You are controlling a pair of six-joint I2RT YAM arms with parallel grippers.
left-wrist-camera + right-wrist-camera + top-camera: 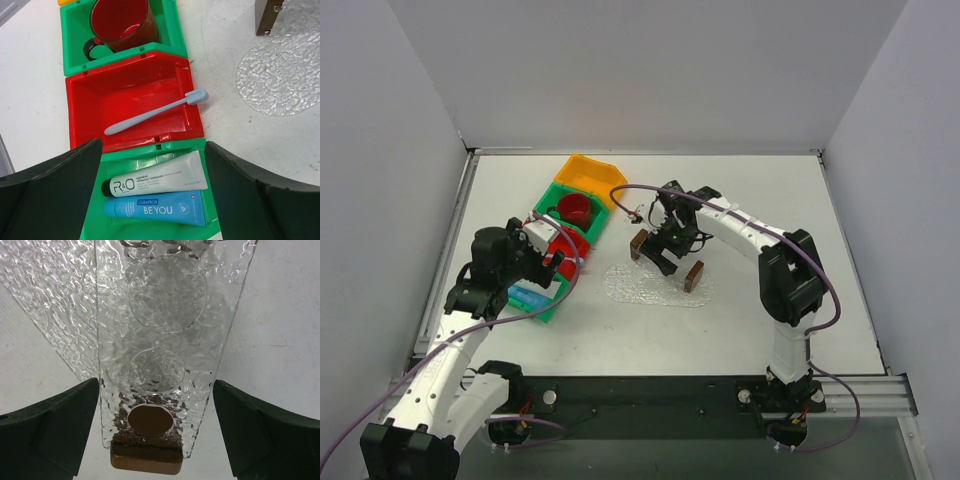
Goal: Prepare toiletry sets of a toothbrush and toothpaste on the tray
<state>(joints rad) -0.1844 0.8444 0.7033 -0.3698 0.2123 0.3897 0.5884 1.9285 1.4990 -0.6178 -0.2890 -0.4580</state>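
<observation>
Evidently no set is begun: the glass tray [632,288], mid-table, holds neither item. The toothbrush [150,114] lies diagonally in the red bin [80,100] near the table's left edge, head on the rim toward the tray. Both toothpaste tubes [160,180] lie parallel in the adjoining green bin [150,150], caps away from the tray. The left end effector [152,149] hovers released above them. The right end effector [155,385] is spread, empty, over the tray.

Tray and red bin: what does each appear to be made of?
The tray looks like clear glass or acrylic, hard to tell which: it is see-through, with a rippled, hammered texture that catches light. The red bin looks like moulded plastic with a semi-gloss finish: uniform colour, soft highlights on its walls, moulded slots along the rim.
</observation>
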